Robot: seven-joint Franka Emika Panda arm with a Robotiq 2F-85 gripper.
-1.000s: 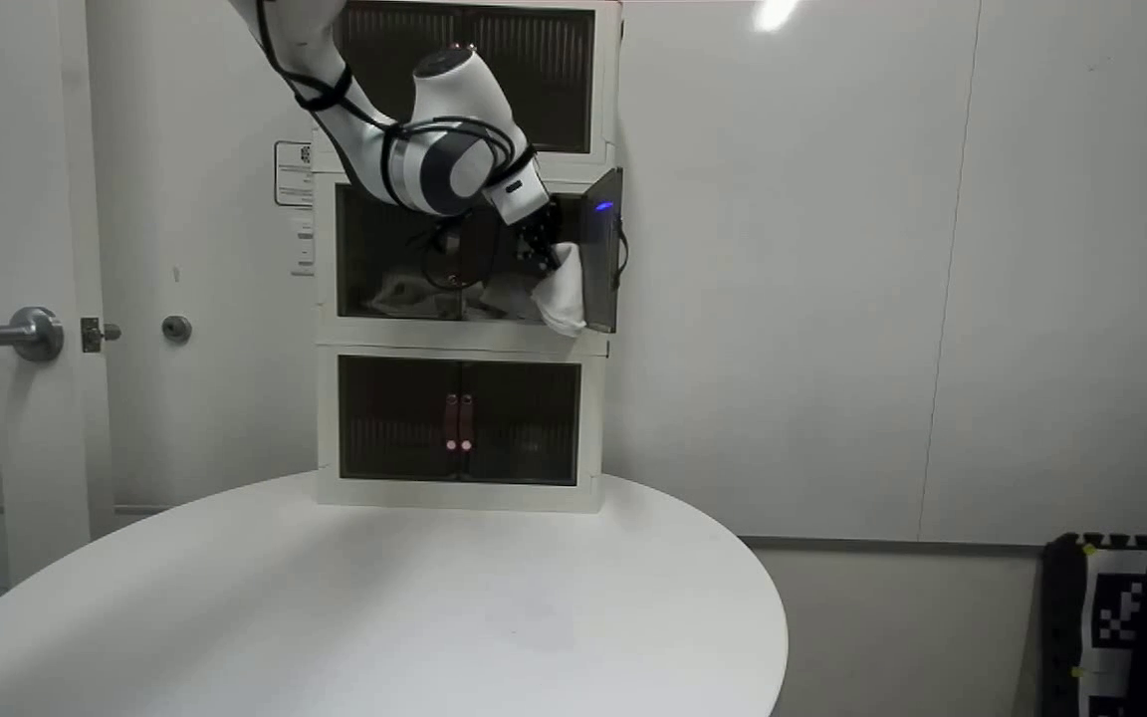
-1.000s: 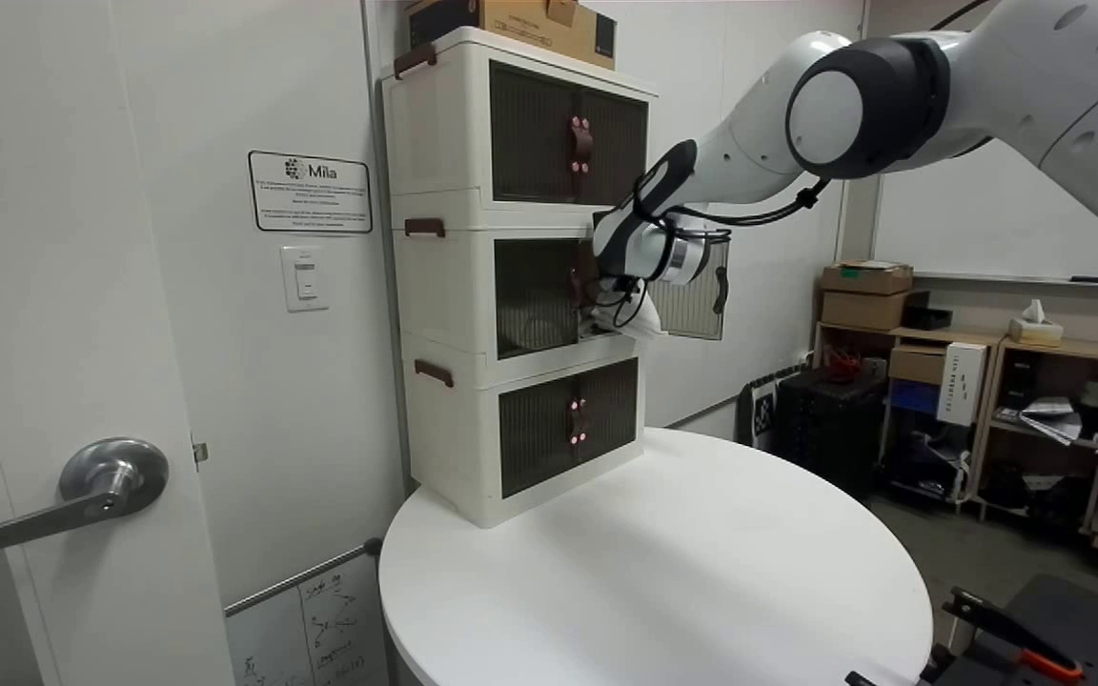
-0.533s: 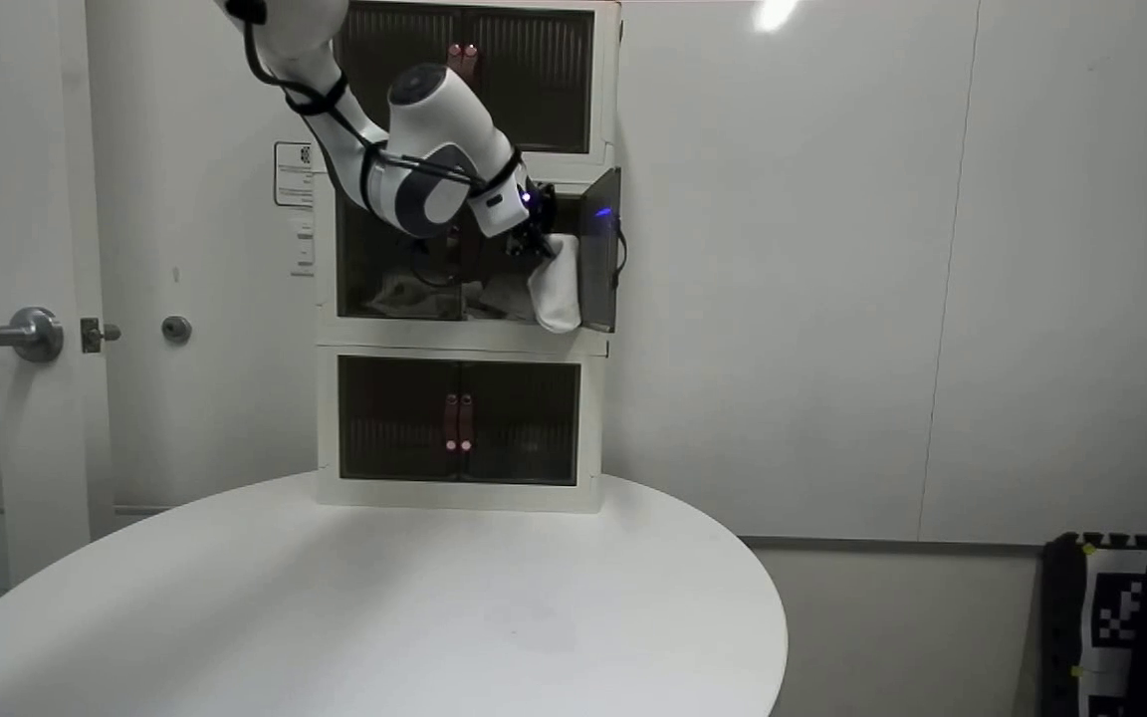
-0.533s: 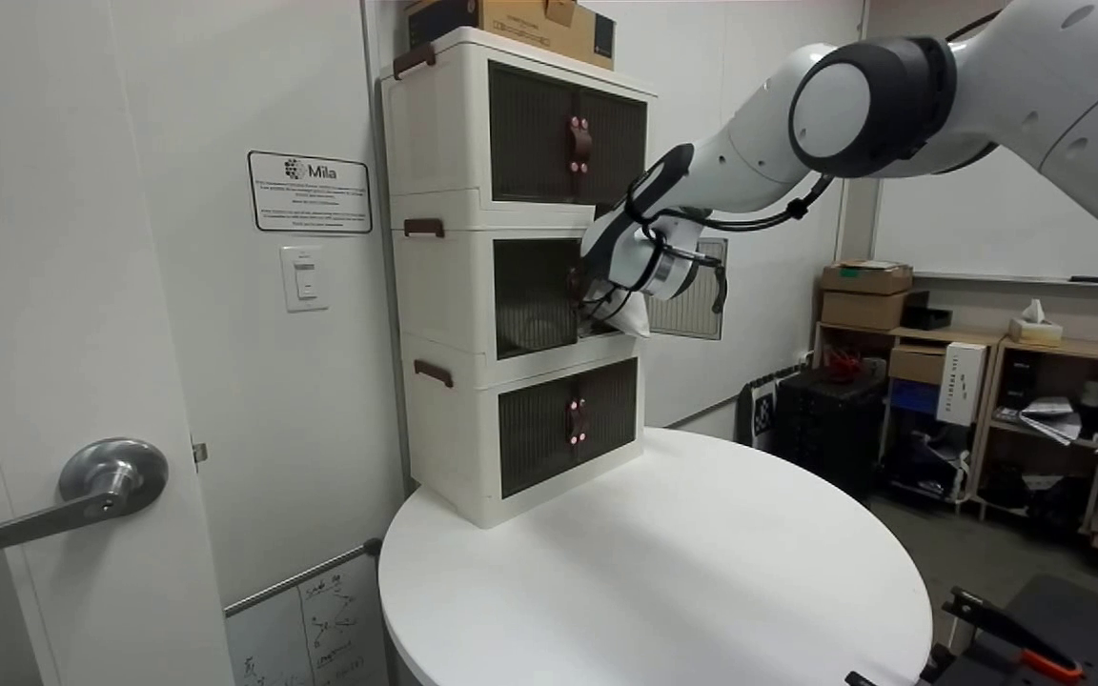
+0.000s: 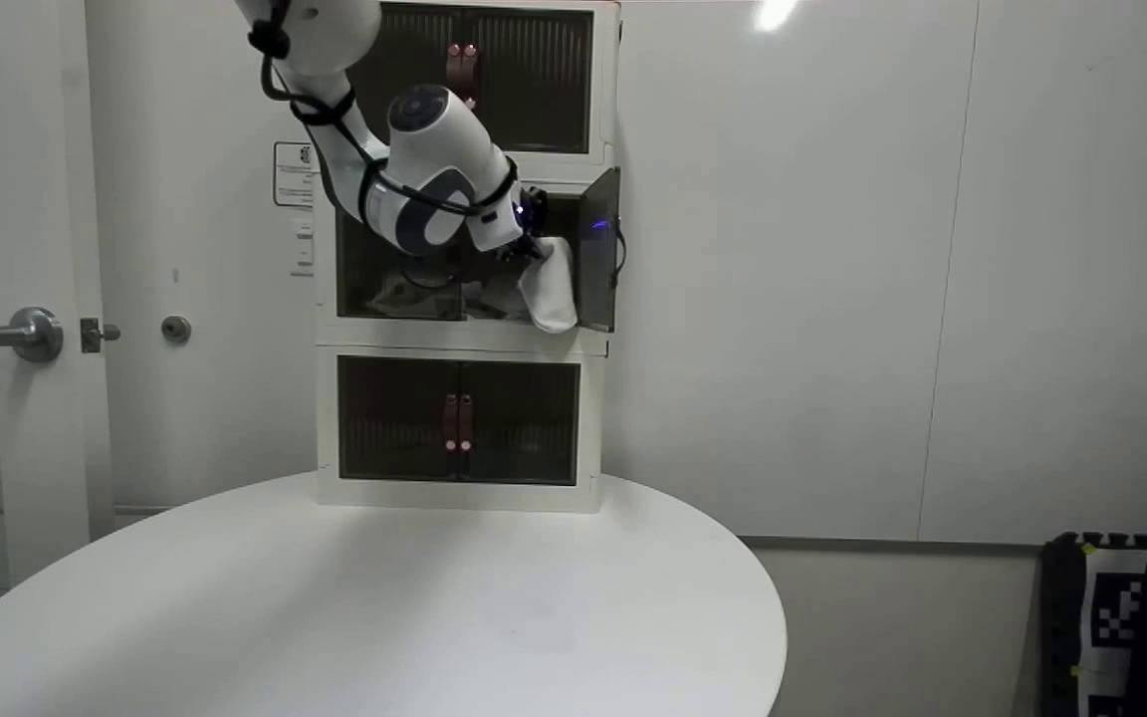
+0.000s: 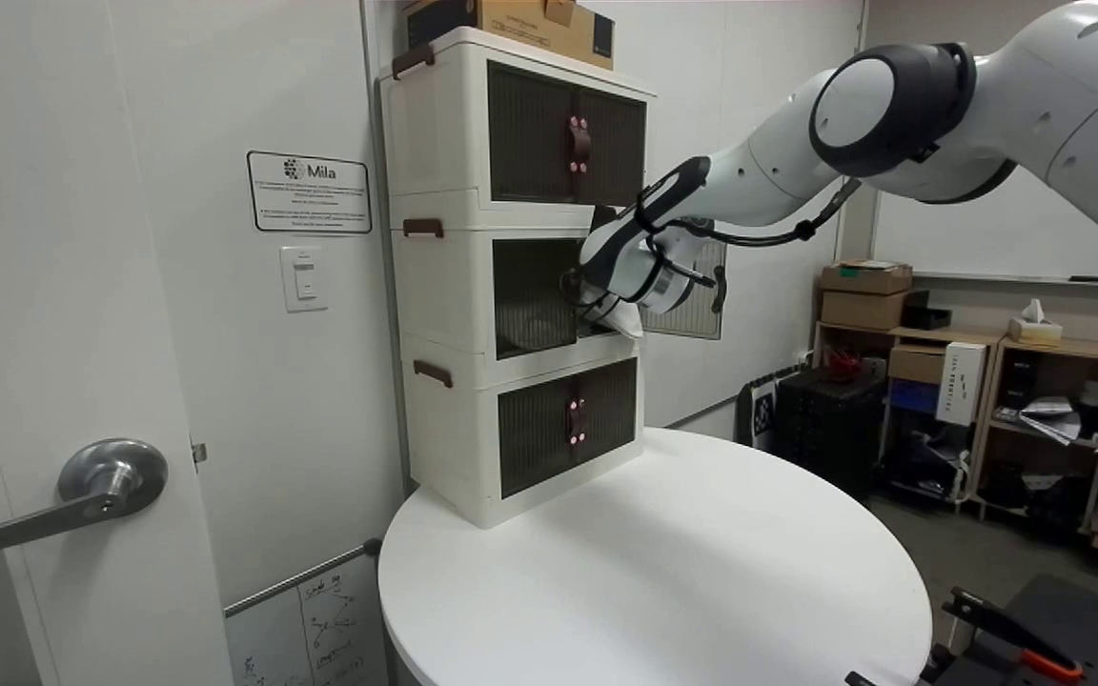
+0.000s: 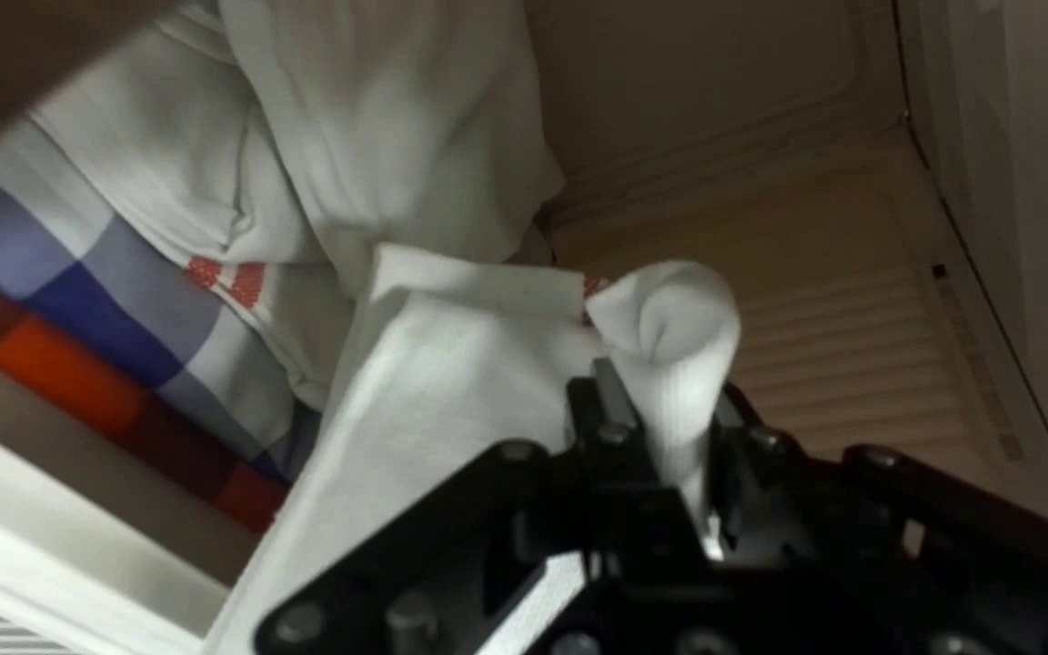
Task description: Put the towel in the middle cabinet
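Note:
The white towel [image 5: 551, 287] hangs from my gripper [image 5: 526, 247] at the open right side of the middle cabinet [image 5: 434, 333]. In the wrist view, my gripper [image 7: 670, 409] is shut on a bunched fold of the towel [image 7: 451, 382]; the rest drapes to the left. The towel's lower end shows at the cabinet's front edge in both exterior views [image 6: 627, 319]. The cabinet's right door [image 5: 597, 254] stands open, and it also shows in an exterior view [image 6: 687, 312]. The left door is closed. In an exterior view, the arm hides the fingers.
More cloths lie inside the middle cabinet: white cloth [image 7: 397, 118] and blue checked cloth [image 7: 142, 309], left of the gripper. The cabinet side wall [image 7: 1015, 182] is at the right. The closed lower cabinet [image 5: 459, 495] stands on the round white table [image 5: 494, 597]. The upper cabinet [image 6: 435, 124] is closed.
My gripper and the towel have moved left, away from the open door and toward the cabinet opening. The arm's wrist has come lower. The towel stays in the gripper.

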